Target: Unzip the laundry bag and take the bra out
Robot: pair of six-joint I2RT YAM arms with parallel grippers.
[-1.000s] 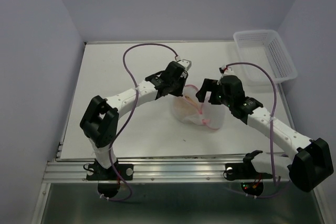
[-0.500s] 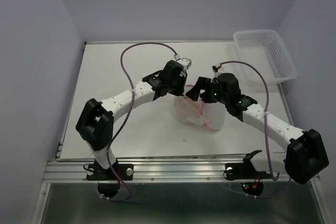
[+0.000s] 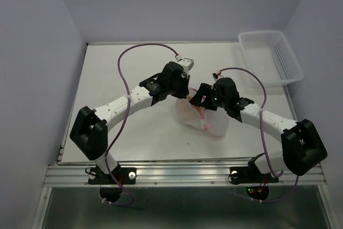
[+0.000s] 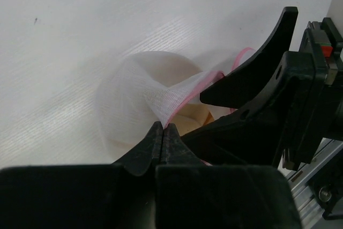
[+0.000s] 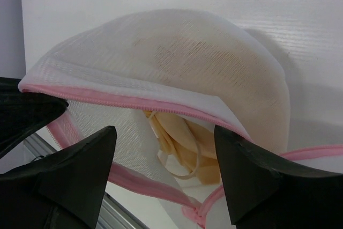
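1. your bag [image 3: 206,119] sits near the middle of the table [image 3: 118,79], a little toward the near edge, between the two arms.
2. your left jaws are clamped together on a pinch of the bag's white mesh, right at its pink trim. the fingers [image 4: 147,151] meet, and the fabric rises to a peak between them.
3. your right jaws stand apart and hold nothing. their two fingers [image 5: 69,170] sit just in front of the bag's opening, one to each side; you cannot tell whether they touch the mesh.
4. the zipper [image 5: 123,102] is parted: its upper pink edge arches over a gap and the lower edge sags beneath.
5. the bra [image 5: 198,151] is inside the bag, pale peach, showing through the gap with a thin strap looping from its folds.
6. from above, both wrists crowd over the bag's far side and hide it there.
7. a white basket [image 3: 262,33] stands at the far right corner, well apart from the bag.
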